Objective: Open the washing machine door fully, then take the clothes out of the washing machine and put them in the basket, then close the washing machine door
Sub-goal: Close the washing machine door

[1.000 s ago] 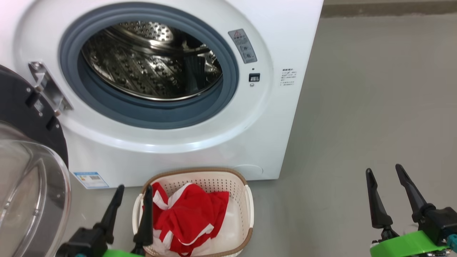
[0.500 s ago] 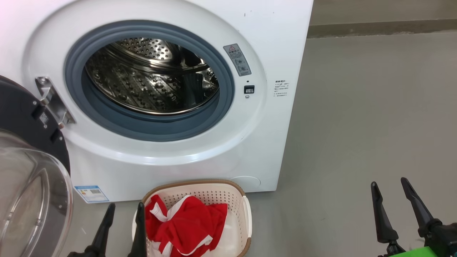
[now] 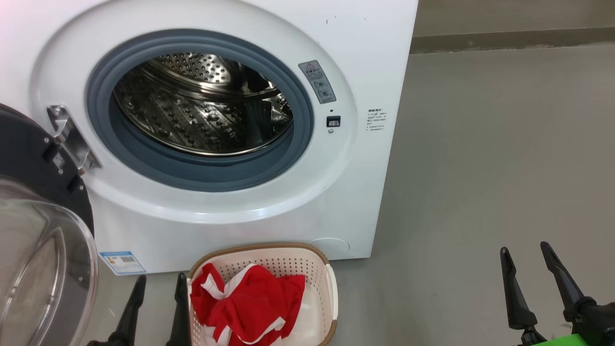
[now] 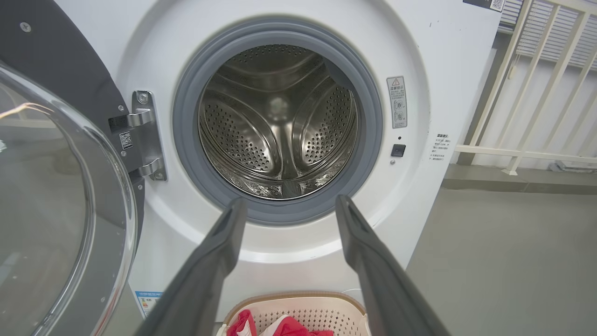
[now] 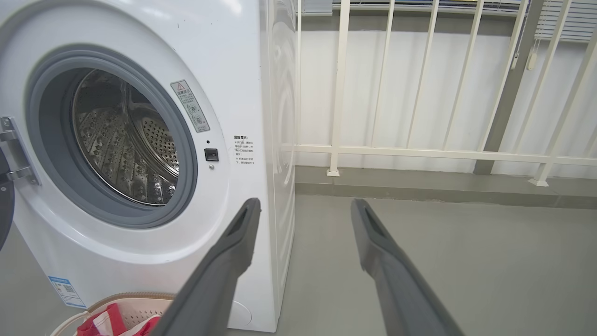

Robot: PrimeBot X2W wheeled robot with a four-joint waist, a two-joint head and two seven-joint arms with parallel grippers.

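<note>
While red clothes (image 3: pixel 250 302) lie in the basket (image 3: pixel 269 247) before the washing machine (image 3: pixel 365 57), left hand (image 3: pixel 161 282) and right hand (image 3: pixel 524 249) gape wide, empty.

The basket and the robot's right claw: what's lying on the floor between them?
Nothing. In the head view, the grey floor between the basket and the right claw is bare.

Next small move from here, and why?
Probably move the left gripper leftward toward the washing machine door to start pushing it shut. The washing machine drum shows only bare steel, the red clothes lie in the basket, the door stands wide open on the left, and that gripper is open, empty and nearest it.
</note>
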